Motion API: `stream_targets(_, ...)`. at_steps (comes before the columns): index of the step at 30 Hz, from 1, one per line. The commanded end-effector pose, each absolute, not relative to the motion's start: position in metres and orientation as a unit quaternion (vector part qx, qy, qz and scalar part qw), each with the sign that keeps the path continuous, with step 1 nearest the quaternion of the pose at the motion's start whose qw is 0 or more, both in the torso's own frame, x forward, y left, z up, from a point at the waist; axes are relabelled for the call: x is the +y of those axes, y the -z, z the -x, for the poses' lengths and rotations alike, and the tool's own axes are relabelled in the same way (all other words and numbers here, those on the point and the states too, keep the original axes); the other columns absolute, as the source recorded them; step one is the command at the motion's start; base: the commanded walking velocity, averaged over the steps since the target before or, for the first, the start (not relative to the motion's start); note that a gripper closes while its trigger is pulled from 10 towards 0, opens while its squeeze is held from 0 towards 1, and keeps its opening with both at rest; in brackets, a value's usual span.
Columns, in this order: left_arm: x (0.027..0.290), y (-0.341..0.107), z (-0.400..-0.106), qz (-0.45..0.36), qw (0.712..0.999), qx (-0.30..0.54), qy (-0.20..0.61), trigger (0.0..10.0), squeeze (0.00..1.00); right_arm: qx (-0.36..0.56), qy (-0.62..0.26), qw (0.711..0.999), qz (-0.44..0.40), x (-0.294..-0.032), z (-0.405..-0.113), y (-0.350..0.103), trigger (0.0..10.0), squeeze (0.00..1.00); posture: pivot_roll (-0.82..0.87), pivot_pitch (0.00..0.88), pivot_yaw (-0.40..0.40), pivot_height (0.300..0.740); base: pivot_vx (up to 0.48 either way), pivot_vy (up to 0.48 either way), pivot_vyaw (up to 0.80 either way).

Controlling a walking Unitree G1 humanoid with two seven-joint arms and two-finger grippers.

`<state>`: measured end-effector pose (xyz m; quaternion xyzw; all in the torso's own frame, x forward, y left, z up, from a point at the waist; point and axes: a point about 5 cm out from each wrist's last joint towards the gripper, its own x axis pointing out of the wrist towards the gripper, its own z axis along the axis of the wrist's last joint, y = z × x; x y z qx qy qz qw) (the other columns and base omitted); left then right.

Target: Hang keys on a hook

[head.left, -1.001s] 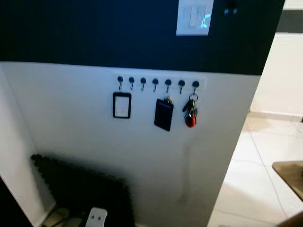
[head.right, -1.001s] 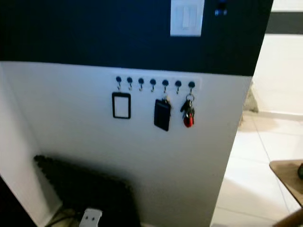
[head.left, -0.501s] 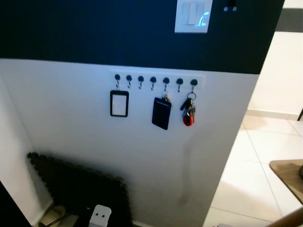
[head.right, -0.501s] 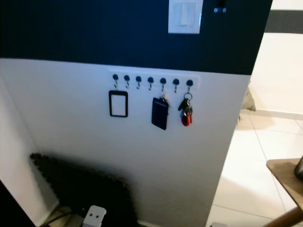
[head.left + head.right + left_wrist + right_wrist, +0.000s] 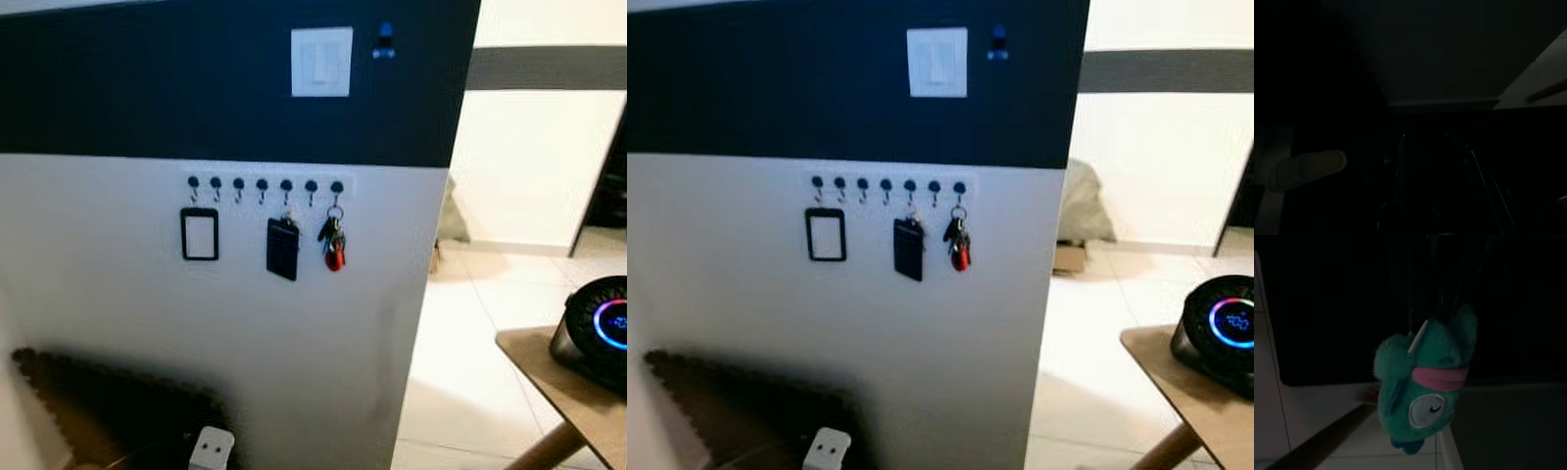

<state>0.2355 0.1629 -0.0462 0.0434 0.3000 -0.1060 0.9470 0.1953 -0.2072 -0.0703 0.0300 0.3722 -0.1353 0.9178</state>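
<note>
You get both eyes facing hook rack [image 5: 263,184] on wall, mid-distance; wrist cams dark, aimed floorward.

Left gripper [image 5: 1432,161] perhaps lost in darkness, speaker [image 5: 600,331] edge-cropped

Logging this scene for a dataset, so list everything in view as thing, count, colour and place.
Hooks: seven, dark, in a row on the white wall.
Card holder: one, black frame, first hook.
Fob: one, black, fifth hook.
Key bunch: one, red tag, last hook.
Light switch: one, white, dark wall band.
Speaker: one, black, glowing ring, on wooden table.
Plush keychain: one, teal with pink band, hanging at right gripper.
</note>
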Motion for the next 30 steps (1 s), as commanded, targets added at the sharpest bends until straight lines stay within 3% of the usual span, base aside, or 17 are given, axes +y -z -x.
stream_targets(1, 0.1653, 0.0482, -0.2332, -0.051, 0.943, 0.31, 0.109, 10.0, 0.0, 0.367, 0.136, 0.919, -0.037, -0.2045, -0.1989, 0.0689, 10.0, 0.0, 0.02, 0.017, 0.023, 0.74, 0.0, 0.0, 0.0)
stream_targets(30, 0.17, 0.048, -0.2339, -0.046, 0.946, 0.311, 0.084, 10.0, 0.0, 0.368, 0.134, 0.919, -0.035, -0.2053, -0.1989, 0.0688, 10.0, 0.0, 0.02, 0.02, 0.016, 0.74, 0.0, 0.0, 0.0)
